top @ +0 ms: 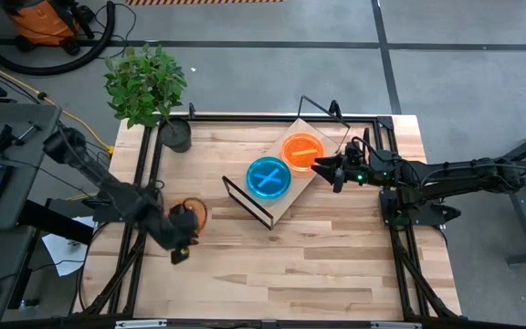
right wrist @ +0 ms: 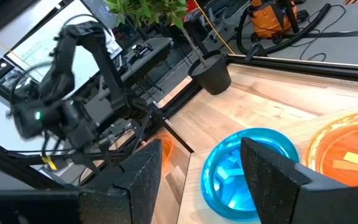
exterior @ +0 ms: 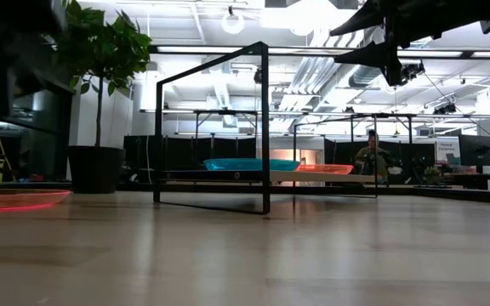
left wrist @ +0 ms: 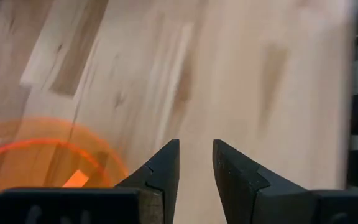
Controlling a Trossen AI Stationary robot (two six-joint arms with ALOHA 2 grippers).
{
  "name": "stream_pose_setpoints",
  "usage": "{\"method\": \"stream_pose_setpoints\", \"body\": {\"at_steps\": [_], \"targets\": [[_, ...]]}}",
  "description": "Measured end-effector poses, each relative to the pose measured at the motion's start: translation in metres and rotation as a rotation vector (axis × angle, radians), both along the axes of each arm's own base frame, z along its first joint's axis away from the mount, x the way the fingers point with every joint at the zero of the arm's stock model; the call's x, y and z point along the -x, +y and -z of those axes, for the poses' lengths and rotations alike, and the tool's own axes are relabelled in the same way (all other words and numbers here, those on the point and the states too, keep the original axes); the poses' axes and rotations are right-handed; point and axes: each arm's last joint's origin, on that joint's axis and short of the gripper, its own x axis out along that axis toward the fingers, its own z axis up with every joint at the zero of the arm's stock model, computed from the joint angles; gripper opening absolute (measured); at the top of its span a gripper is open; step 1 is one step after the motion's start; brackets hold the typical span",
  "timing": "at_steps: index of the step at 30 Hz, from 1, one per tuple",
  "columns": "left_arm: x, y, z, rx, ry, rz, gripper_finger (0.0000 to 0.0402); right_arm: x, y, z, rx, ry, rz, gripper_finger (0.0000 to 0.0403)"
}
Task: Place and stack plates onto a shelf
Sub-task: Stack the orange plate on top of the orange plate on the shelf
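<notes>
The shelf [top: 290, 197] stands slantwise at the table's middle. A cyan-blue plate [top: 268, 177] and an orange plate [top: 301, 149] lie side by side on its board; both also show in the low view, blue [exterior: 252, 164] and orange [exterior: 323, 168]. Another orange plate [top: 194, 211] lies flat on the tabletop at the left and shows in the left wrist view [left wrist: 36, 155]. My left gripper [top: 180, 250] is just on the near side of that plate, narrowly open and empty [left wrist: 196, 155]. My right gripper [top: 323, 170] hovers above the shelf beside its orange plate, half open and empty [right wrist: 197, 168].
A potted plant [top: 149, 87] stands at the table's far left corner. The shelf's black wire frame ends [exterior: 264, 127] rise above its board. A black frame [top: 140, 228] runs along the table's left and right sides. Bare wood lies toward the near edge [top: 290, 274].
</notes>
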Motion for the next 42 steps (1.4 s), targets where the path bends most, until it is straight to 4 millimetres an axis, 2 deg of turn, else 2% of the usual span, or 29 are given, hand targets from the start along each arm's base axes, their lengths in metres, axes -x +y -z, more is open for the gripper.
{"method": "stream_pose_setpoints", "body": {"at_steps": [5, 10, 13, 18, 23, 30, 35, 42], "targets": [[-0.006, -0.016, 0.032, -0.112, 0.112, -0.07, 0.0083, 0.0, 0.0, 0.001, 0.0, 0.009, -0.001, 0.02], [-0.011, -0.022, 0.061, -0.203, 0.226, -0.098, 0.0083, 0.001, 0.0, 0.002, 0.003, 0.027, 0.017, 0.02], [-0.012, -0.023, 0.07, -0.221, 0.266, -0.14, 0.0083, 0.001, -0.001, 0.003, 0.003, 0.028, 0.018, 0.02], [-0.013, -0.023, 0.071, -0.197, 0.261, -0.18, 0.0083, 0.001, -0.001, 0.003, -0.002, 0.03, 0.02, 0.02], [-0.01, -0.02, 0.058, -0.181, 0.211, -0.171, 0.0083, 0.001, -0.001, 0.003, -0.004, 0.032, 0.02, 0.02], [0.005, -0.003, 0.04, -0.316, 0.182, -0.2, 0.0083, 0.001, -0.001, 0.004, -0.004, 0.037, 0.02, 0.02], [0.009, 0.001, 0.045, -0.36, 0.184, -0.15, 0.0083, 0.001, -0.001, 0.004, -0.004, 0.045, 0.02, 0.02], [0.007, -0.002, 0.057, -0.253, 0.141, -0.146, 0.0083, 0.001, -0.001, 0.004, -0.004, 0.045, 0.02, 0.02]]}}
